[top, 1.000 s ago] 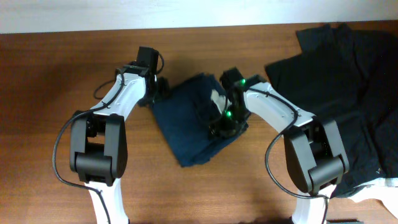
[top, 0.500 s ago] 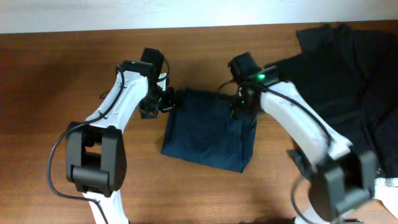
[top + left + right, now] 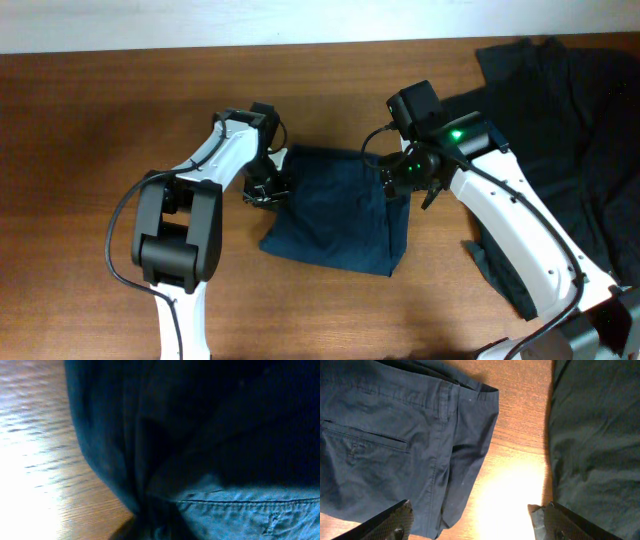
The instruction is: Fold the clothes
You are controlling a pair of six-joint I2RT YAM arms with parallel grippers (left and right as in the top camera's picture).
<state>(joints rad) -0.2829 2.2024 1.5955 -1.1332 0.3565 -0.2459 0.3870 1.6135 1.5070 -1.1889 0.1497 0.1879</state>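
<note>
The left claw has slid down the left edge of the navy shorts; it is closing on the cloth. The shorts lie folded mid-frame on the tabletop, with the right claw spread open beside them.

Overhead: straight down on the desk, distant. Left wrist: pressed close against navy shorts, blurred. Right wrist: downward, near, sharing shorts and desk with overhead.

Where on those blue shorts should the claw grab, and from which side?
Probably the left edge of the shorts, from above on the side away from the black garment. That edge lies flat, thick and exposed beside bare table, with the left claw closing on it.
</note>
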